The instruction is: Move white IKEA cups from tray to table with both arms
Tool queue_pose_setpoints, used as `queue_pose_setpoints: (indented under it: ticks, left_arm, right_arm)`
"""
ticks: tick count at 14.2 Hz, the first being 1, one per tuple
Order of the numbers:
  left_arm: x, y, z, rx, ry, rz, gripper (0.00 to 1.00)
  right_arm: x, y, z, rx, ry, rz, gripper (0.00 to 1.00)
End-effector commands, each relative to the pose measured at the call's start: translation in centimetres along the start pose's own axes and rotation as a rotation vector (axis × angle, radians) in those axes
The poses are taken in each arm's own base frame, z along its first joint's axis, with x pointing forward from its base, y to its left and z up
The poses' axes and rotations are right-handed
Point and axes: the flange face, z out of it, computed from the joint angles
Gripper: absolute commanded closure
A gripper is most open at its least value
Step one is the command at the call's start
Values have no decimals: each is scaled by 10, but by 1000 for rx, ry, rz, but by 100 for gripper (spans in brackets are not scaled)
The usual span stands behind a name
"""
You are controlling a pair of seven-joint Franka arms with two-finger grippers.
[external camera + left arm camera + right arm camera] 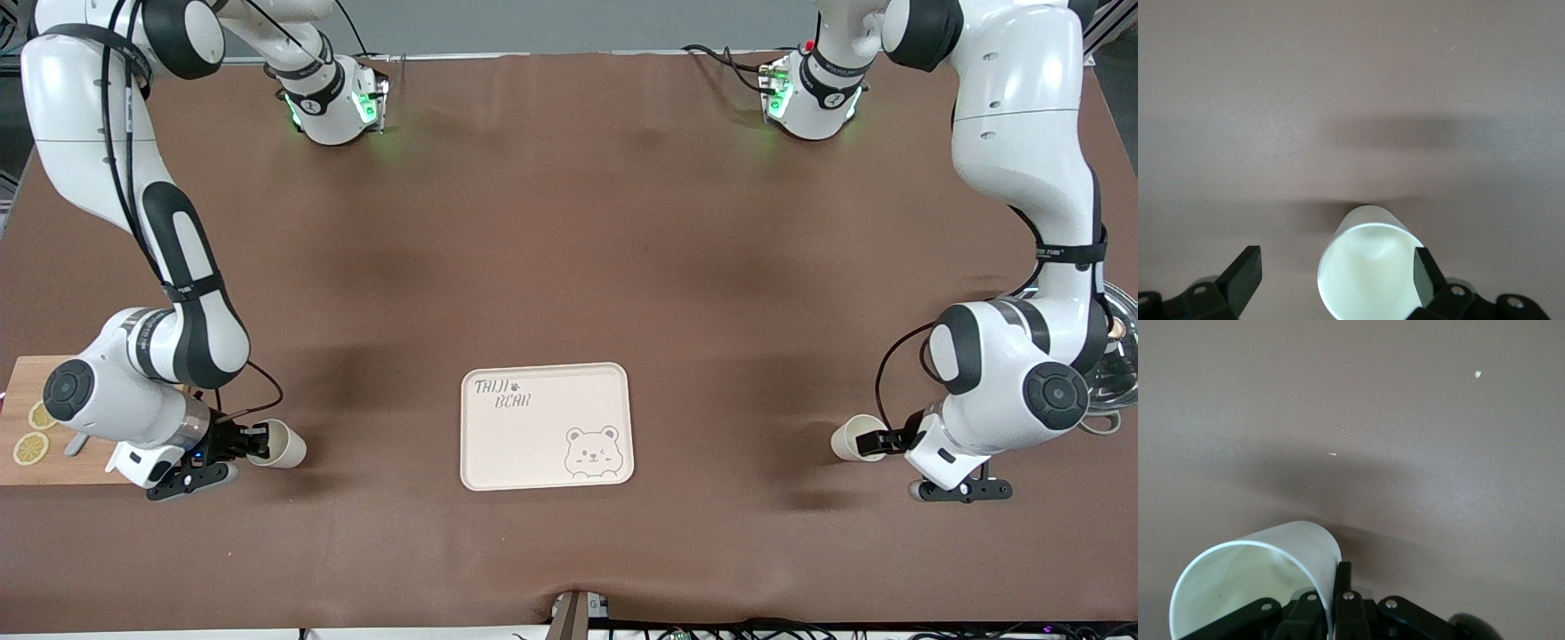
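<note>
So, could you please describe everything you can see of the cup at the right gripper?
The cup is a small, plain cream-white tumbler with no handle, slightly tapered, smooth and thin-walled with a round rim. It is upright, its open mouth toward the right gripper. The fingers are shut on its wall at the rim, one inside and one outside. It sits toward the right arm's end of the table, apart from the tray.
</note>
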Motion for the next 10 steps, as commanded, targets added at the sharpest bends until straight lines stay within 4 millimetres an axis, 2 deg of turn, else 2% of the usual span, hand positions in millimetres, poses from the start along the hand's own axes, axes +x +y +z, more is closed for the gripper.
queue_pose_setpoints:
  ticks: [1, 5, 8, 9, 10]
  left_arm:
    - [-4, -3, -34, 11, -8, 30, 0]
    - [-10, -2, -82, 3, -21, 32, 0]
    - [-24, -3, -121, -9, -70, 28, 0]
    - [-30, -3, -136, -13, -90, 28, 0]
    - [-35, -2, -151, -16, -102, 28, 0]
  right_arm:
    - [-5, 14, 10, 13, 25, -31, 100]
    - [-5, 16, 14, 13, 27, -31, 100]
    - [-6, 16, 15, 13, 25, -31, 100]
    - [-5, 15, 14, 14, 27, -25, 57]
    - [-4, 16, 13, 15, 29, -20, 3]
